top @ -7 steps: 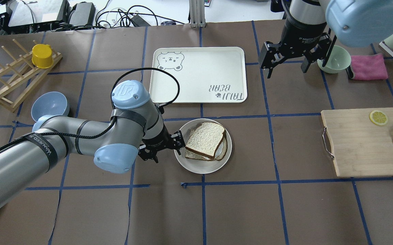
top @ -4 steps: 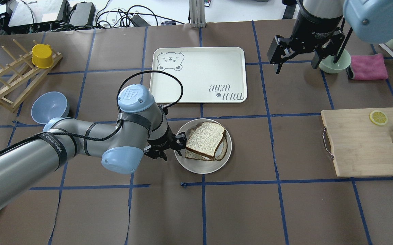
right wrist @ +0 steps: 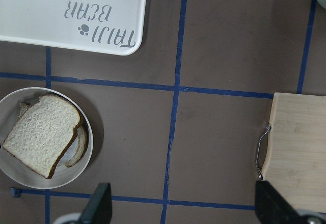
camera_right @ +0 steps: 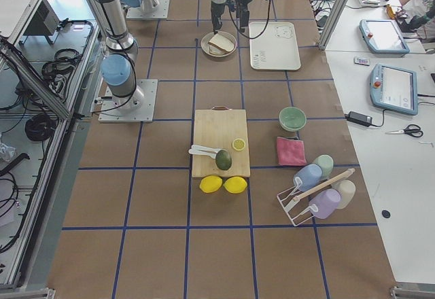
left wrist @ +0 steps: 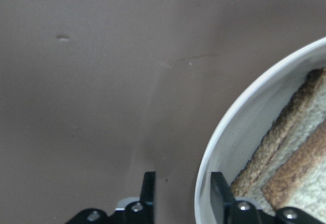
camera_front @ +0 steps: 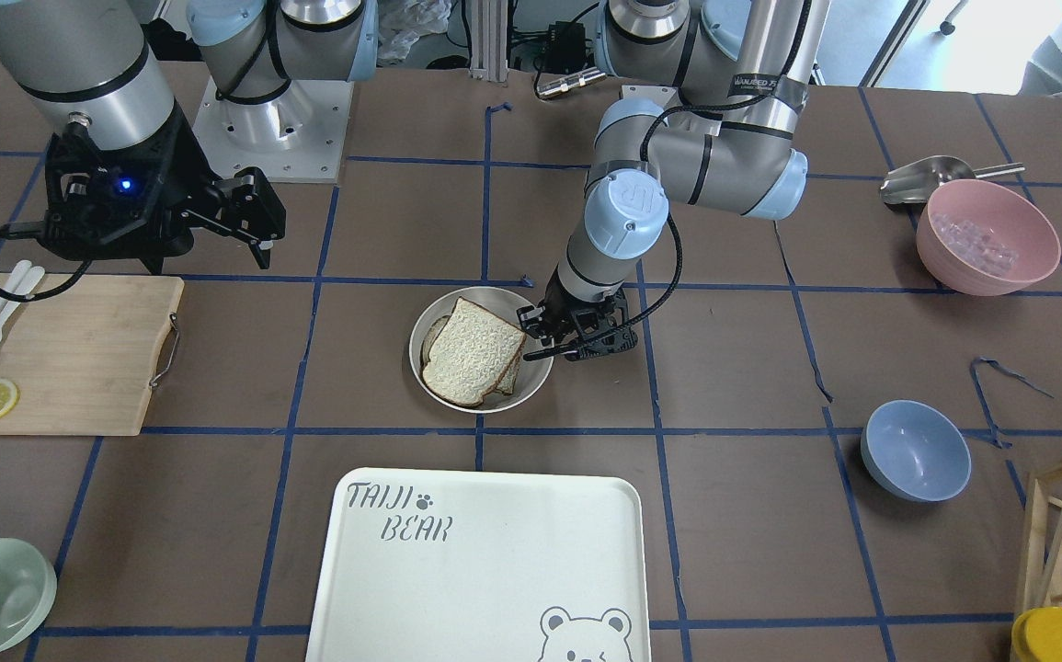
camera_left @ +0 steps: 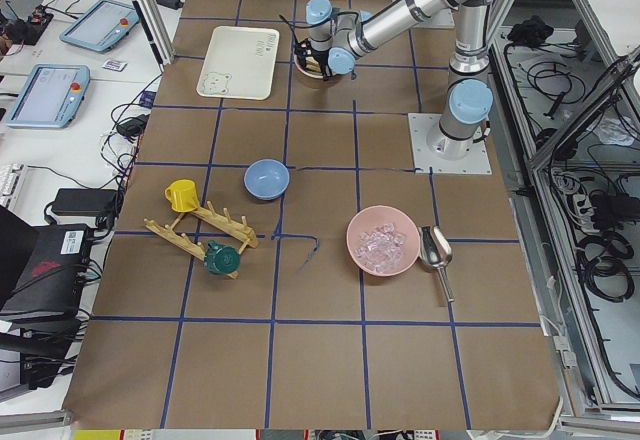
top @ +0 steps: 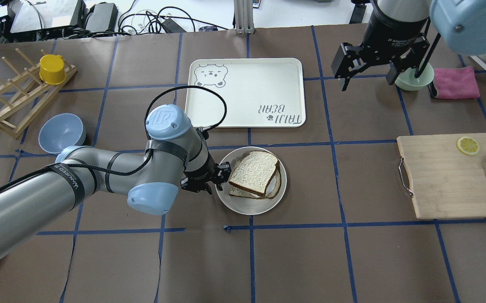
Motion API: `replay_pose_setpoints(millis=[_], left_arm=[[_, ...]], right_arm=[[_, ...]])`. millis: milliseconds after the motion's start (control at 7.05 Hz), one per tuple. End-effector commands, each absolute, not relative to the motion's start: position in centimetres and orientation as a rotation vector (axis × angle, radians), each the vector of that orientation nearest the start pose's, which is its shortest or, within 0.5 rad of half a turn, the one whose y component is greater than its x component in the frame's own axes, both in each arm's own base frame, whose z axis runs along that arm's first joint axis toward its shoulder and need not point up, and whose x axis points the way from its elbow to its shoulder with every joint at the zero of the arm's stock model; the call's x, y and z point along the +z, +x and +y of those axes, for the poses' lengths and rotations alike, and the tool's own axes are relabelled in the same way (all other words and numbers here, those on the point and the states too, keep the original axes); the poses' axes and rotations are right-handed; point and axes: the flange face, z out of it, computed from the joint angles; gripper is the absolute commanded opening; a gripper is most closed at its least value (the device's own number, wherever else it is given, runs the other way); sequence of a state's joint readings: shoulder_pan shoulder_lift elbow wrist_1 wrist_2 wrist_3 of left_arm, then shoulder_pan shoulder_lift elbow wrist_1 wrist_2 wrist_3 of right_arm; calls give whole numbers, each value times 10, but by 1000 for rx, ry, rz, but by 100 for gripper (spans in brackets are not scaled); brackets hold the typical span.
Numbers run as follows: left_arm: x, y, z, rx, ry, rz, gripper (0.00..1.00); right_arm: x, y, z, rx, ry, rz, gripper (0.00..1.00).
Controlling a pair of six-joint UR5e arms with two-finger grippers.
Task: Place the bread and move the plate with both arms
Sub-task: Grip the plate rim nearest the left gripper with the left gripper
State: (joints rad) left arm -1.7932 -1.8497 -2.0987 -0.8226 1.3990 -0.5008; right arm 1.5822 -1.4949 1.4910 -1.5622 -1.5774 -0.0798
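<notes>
The plate (top: 247, 206) sits mid-table, also in the front view (camera_front: 535, 377) and right wrist view (right wrist: 30, 180). The bread (top: 254, 172) lies on it atop a second slice, whose white edge shows beneath; it also shows in the front view (camera_front: 471, 354). My left gripper (top: 219, 179) is low at the plate's left rim. In the left wrist view its fingers (left wrist: 219, 188) straddle the rim (left wrist: 229, 132), one outside and one inside, with a gap left. My right gripper (top: 369, 75) hangs open and empty, high over the table's far right, well away from the plate.
The TAIJI BEAR tray (top: 247, 92) lies just beyond the plate. A wooden board (top: 444, 176) with a lemon slice and cutlery is at right. A green bowl (top: 415, 80) and pink cloth (top: 455, 82) are far right. A blue bowl (top: 59, 132) and wooden rack (top: 11, 97) are at left.
My left gripper has edged right onto the plate's rim. My right gripper has barely moved. The plate and bread have not moved.
</notes>
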Motion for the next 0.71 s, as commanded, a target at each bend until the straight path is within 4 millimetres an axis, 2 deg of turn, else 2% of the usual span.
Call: replay_pose_setpoints(millis=[0, 426, 568], left_arm=[[187, -253, -438, 170, -458, 3248, 0], [221, -249, -442, 41, -401, 3294, 0], [231, -244, -443, 33, -432, 3328, 0]], right_arm=[[488, 138, -523, 3, -135, 3145, 100], [493, 138, -520, -16, -135, 3148, 100], [493, 138, -520, -16, -135, 3148, 100]])
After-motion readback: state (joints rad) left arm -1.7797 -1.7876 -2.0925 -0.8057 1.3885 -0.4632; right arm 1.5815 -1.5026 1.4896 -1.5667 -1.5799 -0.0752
